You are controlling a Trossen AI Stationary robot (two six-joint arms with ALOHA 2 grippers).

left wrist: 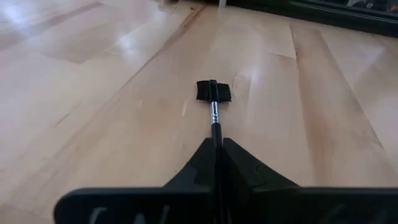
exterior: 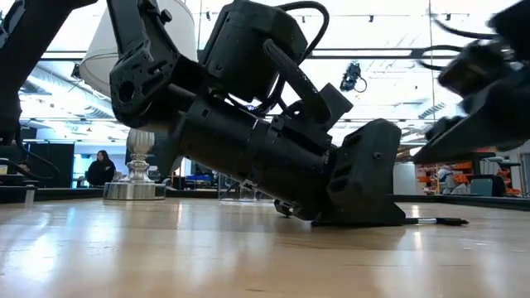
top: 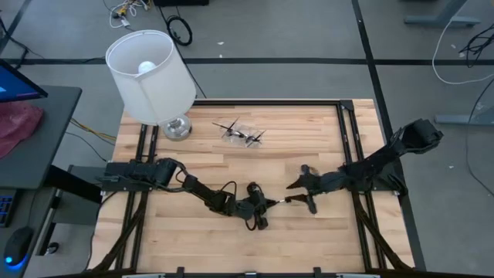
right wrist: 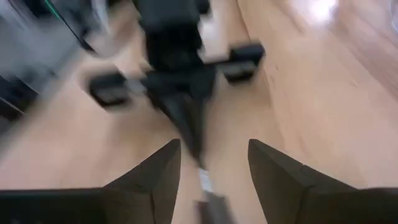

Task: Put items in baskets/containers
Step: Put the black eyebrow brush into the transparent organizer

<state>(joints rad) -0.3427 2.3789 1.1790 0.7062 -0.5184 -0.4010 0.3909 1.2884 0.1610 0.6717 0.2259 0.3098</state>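
Observation:
A thin dark makeup brush (left wrist: 214, 112) with a black comb-like head (left wrist: 214, 91) sticks out ahead of my left gripper (left wrist: 217, 146), which is shut on it near the table's middle front (top: 261, 205). My right gripper (right wrist: 214, 155) is open and faces the left one from the right (top: 293, 193), its fingers on either side of the brush's head end without touching it. The small clear container (top: 243, 133) sits toward the far edge and holds several dark brushes that stick out over its rim. My left gripper pinches the brush's handle (left wrist: 216, 134) between its two shut fingers. The brush runs along the fingers and points straight out ahead. The fingers come low and slanting from the table's left. In the low view the brush's free end (exterior: 439, 221) lies at the table top.
A white-shaded lamp (top: 150, 77) on a silver base (top: 177, 127) stands at the far left corner. Black rails (top: 351, 154) run along the table's left and right sides. Bare wood (top: 201, 247) lies toward the near edge. A person (exterior: 101, 170) shows far behind the table.

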